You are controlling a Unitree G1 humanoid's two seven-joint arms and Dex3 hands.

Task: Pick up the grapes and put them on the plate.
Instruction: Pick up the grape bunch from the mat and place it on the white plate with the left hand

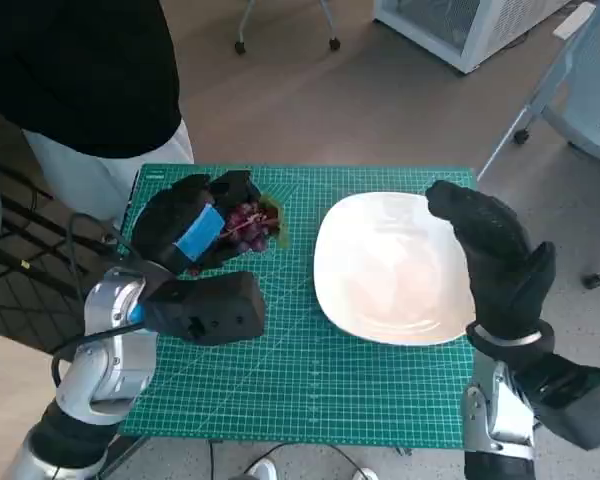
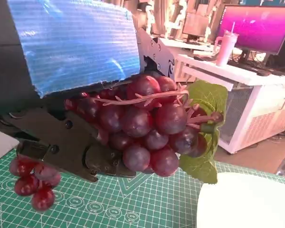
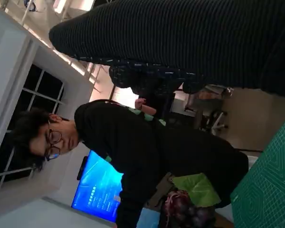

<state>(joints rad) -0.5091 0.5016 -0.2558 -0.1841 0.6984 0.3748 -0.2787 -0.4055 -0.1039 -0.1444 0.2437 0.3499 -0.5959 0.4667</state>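
A bunch of dark red grapes (image 1: 250, 225) with a green leaf is held in my left hand (image 1: 193, 228) over the far left of the green mat. In the left wrist view the grapes (image 2: 145, 128) hang off the mat between the black fingers (image 2: 80, 152), the leaf (image 2: 206, 102) sticking out beside them. The grapes (image 3: 185, 209) also show small in the right wrist view. A white plate (image 1: 395, 265) lies on the mat's right half, bare. My right hand (image 1: 490, 250) hovers over the plate's right rim, fingers apart, holding nothing.
A green cutting mat (image 1: 300, 390) covers the small table. A person in a black top (image 1: 80, 70) stands at the far left corner; the same person (image 3: 147, 147) shows in the right wrist view. Chair legs (image 1: 540, 100) and a white cabinet (image 1: 460, 25) stand beyond.
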